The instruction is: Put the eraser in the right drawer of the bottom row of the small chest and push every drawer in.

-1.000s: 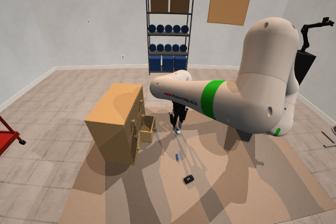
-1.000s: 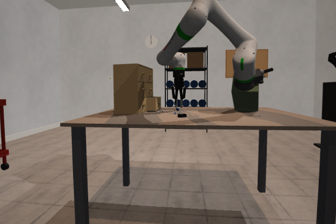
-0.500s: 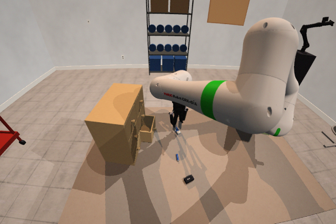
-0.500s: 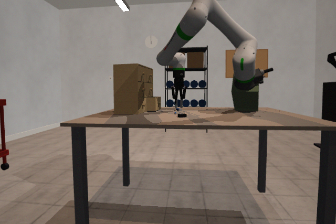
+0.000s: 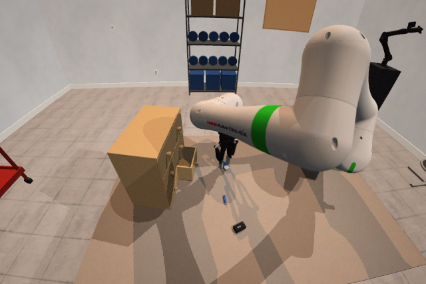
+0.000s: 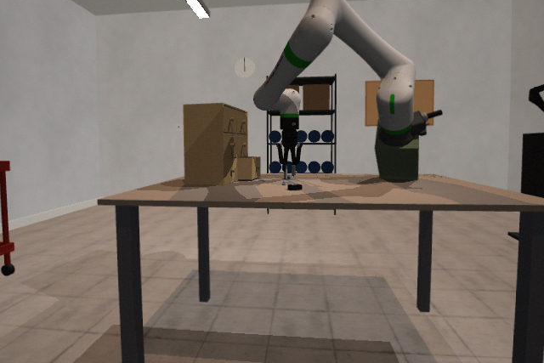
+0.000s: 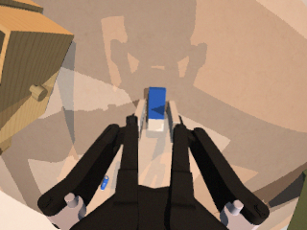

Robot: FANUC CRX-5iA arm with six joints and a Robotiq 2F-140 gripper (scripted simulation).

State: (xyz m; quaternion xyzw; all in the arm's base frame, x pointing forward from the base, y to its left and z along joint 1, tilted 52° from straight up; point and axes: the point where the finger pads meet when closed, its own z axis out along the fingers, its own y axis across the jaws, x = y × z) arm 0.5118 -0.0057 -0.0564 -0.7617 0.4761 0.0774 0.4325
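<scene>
The eraser [image 5: 225, 166] [image 7: 156, 101], blue with a white end, lies on the table. My gripper [image 5: 224, 162] [image 6: 289, 173] [image 7: 156, 108] points down, partly open, with its fingertips low on either side of the eraser's white end; narrow gaps show beside it in the wrist view. The small wooden chest [image 5: 137, 177] [image 6: 204, 144] stands to the left in the top and exterior views. Its right bottom drawer [image 5: 186, 173] [image 6: 246, 168] [image 7: 38, 62] is pulled out. The other drawers look pushed in. The drawer's floor is partly hidden.
A small blue cylinder [image 5: 224, 199] [image 6: 283, 183] [image 7: 105, 182] lies nearer the top camera than the eraser. A black box [image 5: 239, 227] [image 6: 294, 186] lies nearer still. A dark green block [image 6: 397, 159] stands under the arm's base at the right.
</scene>
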